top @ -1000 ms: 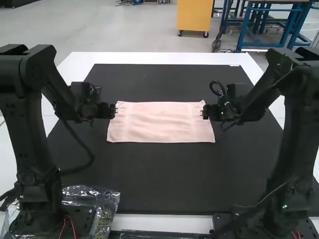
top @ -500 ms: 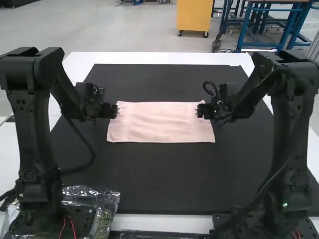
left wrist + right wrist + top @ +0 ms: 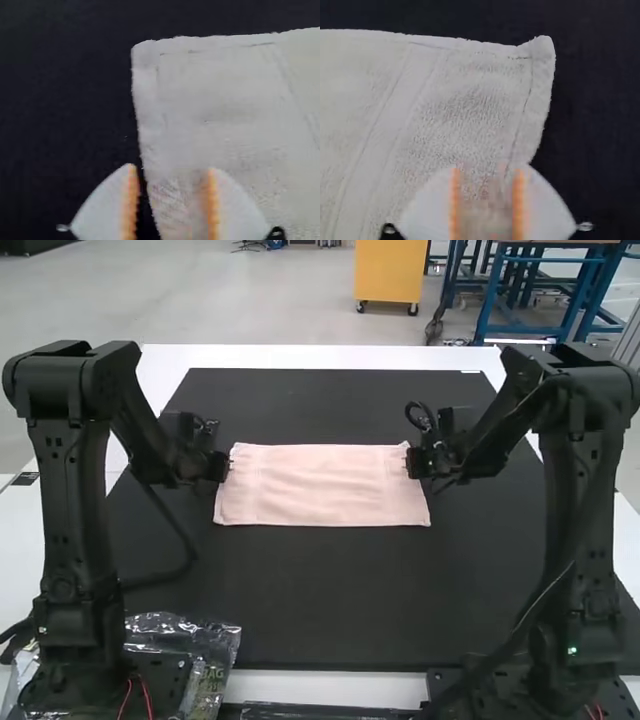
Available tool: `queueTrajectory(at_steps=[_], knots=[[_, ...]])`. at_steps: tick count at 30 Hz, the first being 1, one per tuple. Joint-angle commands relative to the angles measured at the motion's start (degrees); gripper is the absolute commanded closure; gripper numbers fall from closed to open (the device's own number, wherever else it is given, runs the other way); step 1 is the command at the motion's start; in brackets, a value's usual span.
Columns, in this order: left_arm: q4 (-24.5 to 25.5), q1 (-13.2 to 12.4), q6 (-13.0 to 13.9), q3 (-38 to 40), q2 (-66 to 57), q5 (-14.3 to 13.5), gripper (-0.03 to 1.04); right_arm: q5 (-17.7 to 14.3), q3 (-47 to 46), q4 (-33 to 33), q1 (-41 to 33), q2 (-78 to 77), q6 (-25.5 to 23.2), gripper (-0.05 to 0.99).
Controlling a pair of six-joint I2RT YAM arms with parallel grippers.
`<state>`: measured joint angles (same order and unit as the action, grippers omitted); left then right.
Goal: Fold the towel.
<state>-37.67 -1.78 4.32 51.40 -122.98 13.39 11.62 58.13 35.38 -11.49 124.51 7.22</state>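
"Two open pincers, then? I took the left pincer (image 3: 171, 168) to be partly open, one finger over bare mat (image 3: 330, 590) and the other over cloth."

"That was how I read it. The right pincer (image 3: 487, 169) was open too, its orange pads (image 3: 518, 200) apart but with a narrower gap, and I saw no cloth clamped there."

"And the towel (image 3: 325, 485) between them?"

"It lay flat on the dark mat, its long sides running across the counter (image 3: 330, 358), one short end by each pincer. I couldn't tell whether it was one layer or already doubled."

"How did you think it would handle?"

"Light, soft and limp. The nap looked fuzzy, so I expected it to catch on ribbed pads rather than slip, and nothing about it seemed fragile."

"So a firm pinch was safe?"

"Firm enough, I judged, but the hold mattered more. I'd have taken the stitched hem close to the far corners, where the border looked a little thicker, one pincer at each end."

"Why not farther in?"

"The middle would likely have sagged and rucked. Held near both corners and kept level, the edge stood a better chance of coming over straight."
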Motion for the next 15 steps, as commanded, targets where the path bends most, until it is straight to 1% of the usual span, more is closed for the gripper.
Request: queueTrajectory(at_steps=[1,3,6,8,15], knots=[[-0.8,-0.6,1.7,1.1,-2.0,-1.8,0.99,1.0,-1.0,0.7,0.5,0.4,0.6,0.96],[-1.9,-0.6,1.7,1.2,-1.7,-1.1,0.99,1.0,-1.3,1.1,1.2,0.1,0.2,0.96],[-2.4,-0.7,1.5,1.6,-0.9,-1.0,0.99,1.1,-0.9,1.1,2.7,-0.8,-0.2,0.96],[-1.9,-0.7,1.2,2.5,-0.2,-0.3,0.99,1.1,-0.5,0.8,3.2,-2.3,-0.3,0.96],[0.5,-0.7,0.3,3.6,3.8,0.3,0.99,1.8,0.3,-1.1,4.3,-8.4,-1.1,0.96]])
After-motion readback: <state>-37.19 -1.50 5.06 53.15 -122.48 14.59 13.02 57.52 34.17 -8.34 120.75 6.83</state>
